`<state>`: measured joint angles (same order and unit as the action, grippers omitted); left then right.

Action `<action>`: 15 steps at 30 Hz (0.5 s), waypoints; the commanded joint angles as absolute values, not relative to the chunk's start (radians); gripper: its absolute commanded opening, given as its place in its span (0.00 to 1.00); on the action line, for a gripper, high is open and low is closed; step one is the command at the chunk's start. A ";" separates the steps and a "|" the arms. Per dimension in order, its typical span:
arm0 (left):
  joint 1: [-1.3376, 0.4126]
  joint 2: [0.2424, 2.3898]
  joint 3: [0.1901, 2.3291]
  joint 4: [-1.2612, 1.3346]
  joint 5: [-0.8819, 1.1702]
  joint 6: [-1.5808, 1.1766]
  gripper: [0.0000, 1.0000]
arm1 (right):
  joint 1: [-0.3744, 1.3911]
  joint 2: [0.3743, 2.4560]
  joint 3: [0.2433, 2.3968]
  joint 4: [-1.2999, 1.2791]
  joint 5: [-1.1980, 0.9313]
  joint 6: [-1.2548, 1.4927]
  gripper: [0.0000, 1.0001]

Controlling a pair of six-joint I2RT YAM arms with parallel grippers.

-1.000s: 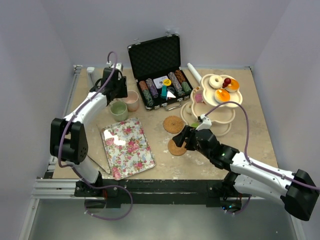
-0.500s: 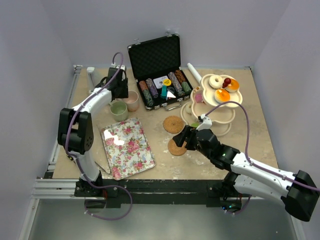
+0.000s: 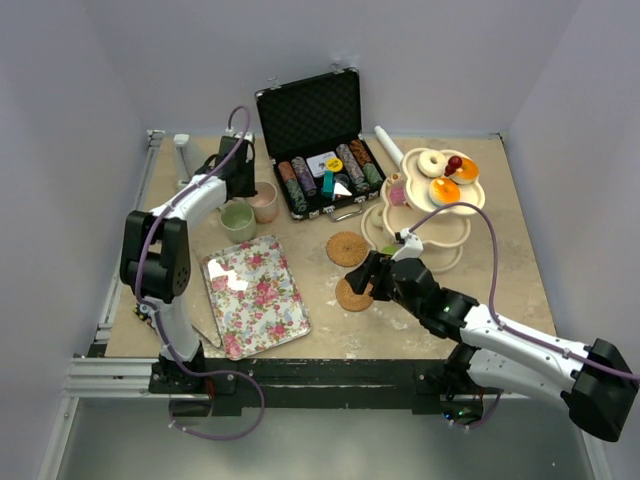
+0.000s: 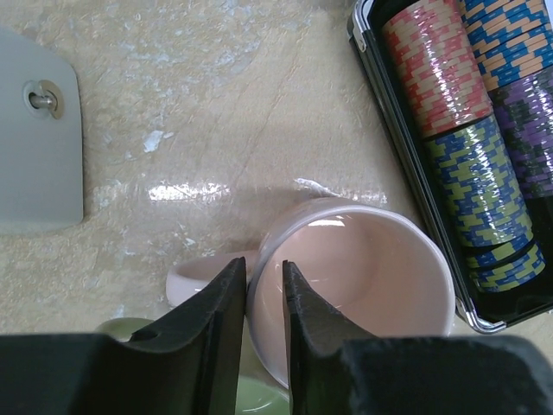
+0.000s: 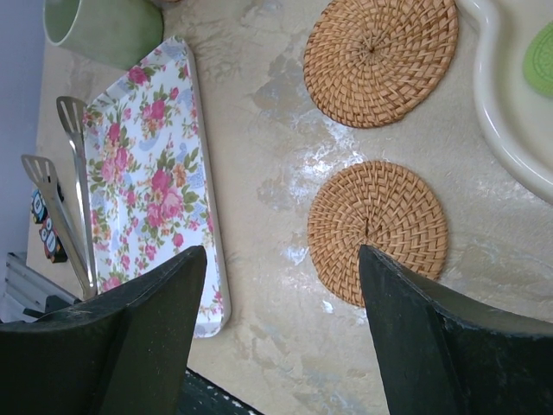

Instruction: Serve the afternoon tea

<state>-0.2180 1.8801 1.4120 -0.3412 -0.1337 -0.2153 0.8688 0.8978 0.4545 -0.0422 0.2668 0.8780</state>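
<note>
The pink cup [image 4: 363,268] stands beside the open chip case, also in the top view [image 3: 265,200]. My left gripper [image 4: 264,270] is closing on its rim, one finger inside, one outside by the handle [image 4: 199,275]. The green cup [image 3: 238,221] stands just in front of it, and shows in the right wrist view [image 5: 104,30]. The cream three-tier stand [image 3: 425,215] at the right holds donuts and small cakes [image 3: 445,178]. My right gripper [image 5: 281,264] is open and empty above the table, over a woven coaster [image 5: 378,231].
The open black case [image 3: 320,140] holds rows of striped poker chips [image 4: 467,130]. A floral tray [image 3: 255,295] lies front left with metal tongs [image 5: 65,190] beside it. A second woven coaster [image 3: 347,248] lies mid-table. A grey plate [image 4: 39,138] is bolted at the left.
The left arm has come down, bringing its gripper onto the pink cup's rim. The right arm has not moved.
</note>
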 commanded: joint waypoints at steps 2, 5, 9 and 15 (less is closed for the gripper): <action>-0.221 1.896 1.436 -0.310 -0.114 -0.196 0.21 | 0.873 0.907 0.469 -0.012 0.259 0.879 0.75; -0.222 1.881 1.425 -0.296 -0.101 -0.190 0.13 | 0.871 0.910 0.471 -0.011 0.255 0.882 0.75; -0.222 1.858 1.401 -0.268 -0.083 -0.180 0.02 | 0.873 0.911 0.476 -0.009 0.256 0.882 0.75; -0.224 1.816 1.378 -0.235 -0.022 -0.144 0.00 | 0.871 0.914 0.505 -0.060 0.293 0.876 0.75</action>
<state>-0.2226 1.8847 1.3987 -0.2947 -0.0872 -0.1795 0.8688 0.9154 0.4561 -0.0471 0.2634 0.8787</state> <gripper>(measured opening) 0.053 0.753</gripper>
